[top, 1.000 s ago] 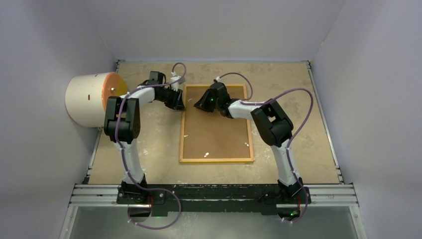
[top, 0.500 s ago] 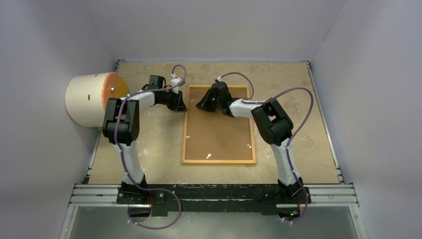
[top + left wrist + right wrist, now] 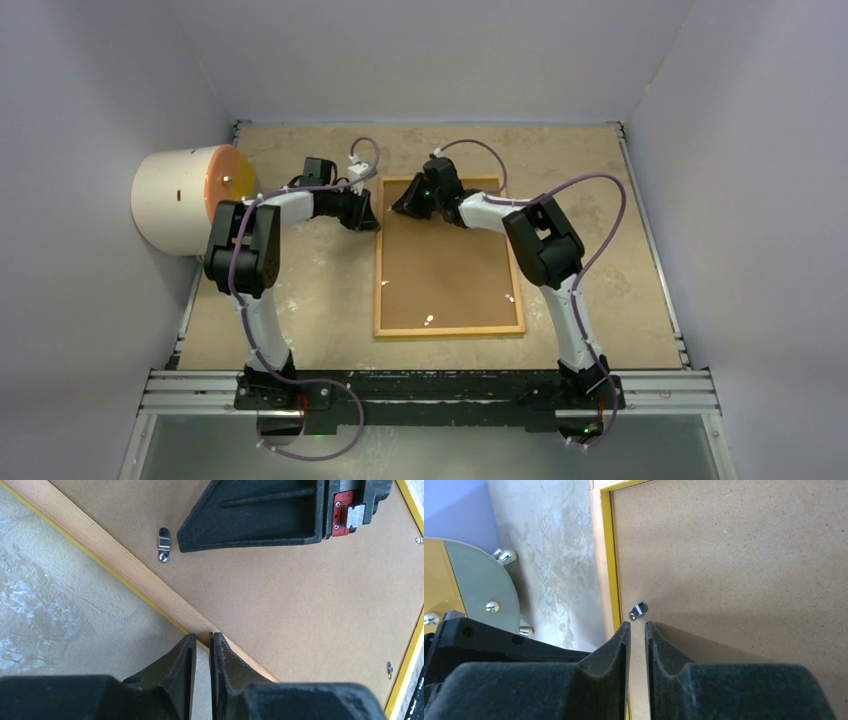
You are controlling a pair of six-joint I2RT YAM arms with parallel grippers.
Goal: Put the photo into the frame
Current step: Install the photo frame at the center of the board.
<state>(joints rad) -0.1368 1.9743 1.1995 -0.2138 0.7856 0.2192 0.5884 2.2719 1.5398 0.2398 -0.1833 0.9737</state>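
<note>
The frame lies back up on the table, its light wood rail and yellow edge around the brown backing board. The photo is not in view. My left gripper is at the frame's left rail near the top left corner; in the left wrist view its tips stand almost together over the rail and pinch its edge. My right gripper is low over the board's top left part, its tips nearly closed beside a small metal turn clip.
A white cylinder with an orange face stands at the left table edge. More metal clips sit along the frame's inner edge. Grey walls close the table on three sides.
The frame has slid to the right and turned slightly on the table. The left gripper has moved a little to the right along with the frame's top left corner.
</note>
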